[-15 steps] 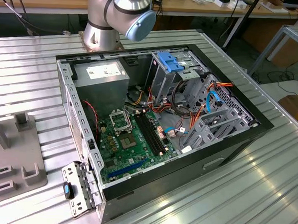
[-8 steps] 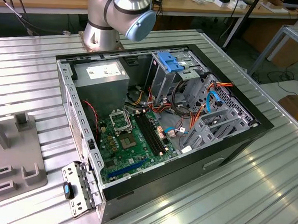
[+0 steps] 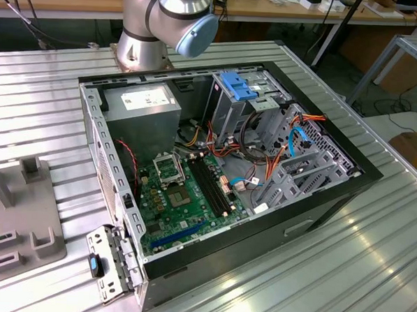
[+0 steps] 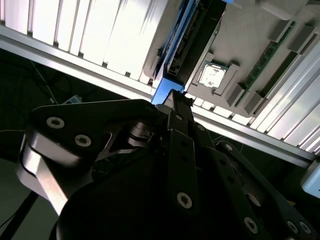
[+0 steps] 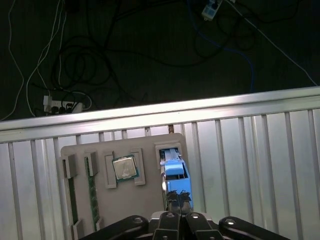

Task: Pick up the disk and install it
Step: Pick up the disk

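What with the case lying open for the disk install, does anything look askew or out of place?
In the exterior view, a silvery metal panel with a blue port hangs askew outside the computer case's near corner. The disk sits straight in its grey holder.

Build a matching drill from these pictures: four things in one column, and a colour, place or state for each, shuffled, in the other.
Things:
1. disk
2. chip
3. memory stick
4. case

Descriptions:
a. green, in a narrow slot of the tray
b. open, with the motherboard exposed
c. blue-railed, right at the gripper
d. silvery square, flat in a tray pocket

Pairs: 1-c, 2-d, 3-a, 4-b
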